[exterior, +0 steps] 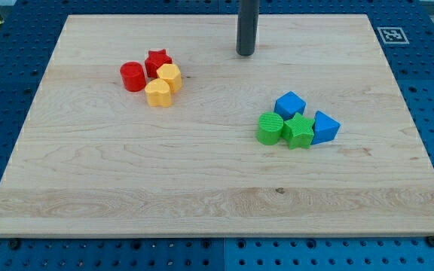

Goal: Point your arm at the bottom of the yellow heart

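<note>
My tip (246,54) rests on the board near the view's top centre, touching no block. Two yellow blocks sit in a cluster at the view's upper left. The lower one (157,93) looks like the yellow heart. The upper one (170,76) looks like a hexagon and touches it. A red cylinder (132,77) sits just left of them and a red star (157,61) just above. My tip is well to the right of this cluster and a little above it, roughly 120 pixels from the yellow heart.
A second cluster sits at the view's right: a blue cube (289,104), a blue triangle (324,127), a green cylinder (270,128) and a green star (298,131). The wooden board (202,188) lies on a blue pegboard table.
</note>
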{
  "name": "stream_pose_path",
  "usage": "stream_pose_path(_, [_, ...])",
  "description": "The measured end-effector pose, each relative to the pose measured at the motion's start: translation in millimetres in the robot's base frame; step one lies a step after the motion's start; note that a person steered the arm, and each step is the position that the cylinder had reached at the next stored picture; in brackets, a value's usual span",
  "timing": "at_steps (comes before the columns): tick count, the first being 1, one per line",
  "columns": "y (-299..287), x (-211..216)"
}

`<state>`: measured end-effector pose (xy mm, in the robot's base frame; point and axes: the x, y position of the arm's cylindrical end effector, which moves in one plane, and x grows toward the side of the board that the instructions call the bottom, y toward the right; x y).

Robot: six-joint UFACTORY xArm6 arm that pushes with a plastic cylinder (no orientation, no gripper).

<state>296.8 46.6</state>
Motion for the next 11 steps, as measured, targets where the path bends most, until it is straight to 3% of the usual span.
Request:
stream_pose_path(4, [2,4])
stream_pose_path(5, [7,37])
stream_pose_path(7, [-55,96])
stream_pose_path(9, [-74,149])
stream_pose_path(10, [-125,161])
stream_pose_path(11, [-160,144])
